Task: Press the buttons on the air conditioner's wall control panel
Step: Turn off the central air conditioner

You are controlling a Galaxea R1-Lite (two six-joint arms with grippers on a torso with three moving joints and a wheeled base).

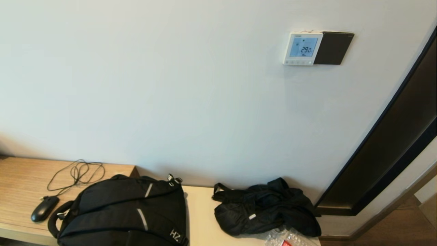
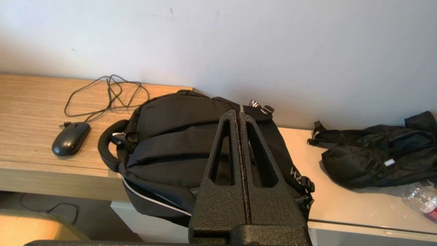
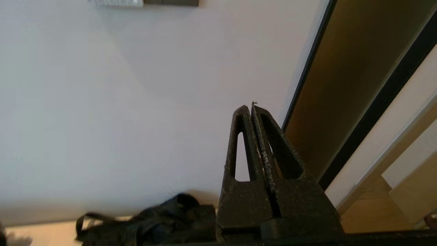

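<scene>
The air conditioner's wall control panel (image 1: 302, 48) is a small white square on the wall at the upper right, its screen lit pale blue with digits. The buttons (image 1: 298, 62) form a row along its lower edge. In the right wrist view only the panel's lower edge (image 3: 117, 3) shows, far from the fingers. My right gripper (image 3: 251, 108) is shut and empty, well below the panel and near the door frame. My left gripper (image 2: 238, 114) is shut and empty, above the black backpack. Neither gripper shows in the head view.
A dark-brown square panel (image 1: 333, 48) adjoins the white one. A dark door frame (image 1: 385, 143) runs along the right. On the desk (image 1: 20, 177) lie a black mouse (image 1: 44, 208) with cable, a black backpack (image 1: 126, 212), a crumpled black bag (image 1: 266, 208) and a plastic bottle (image 1: 288, 239).
</scene>
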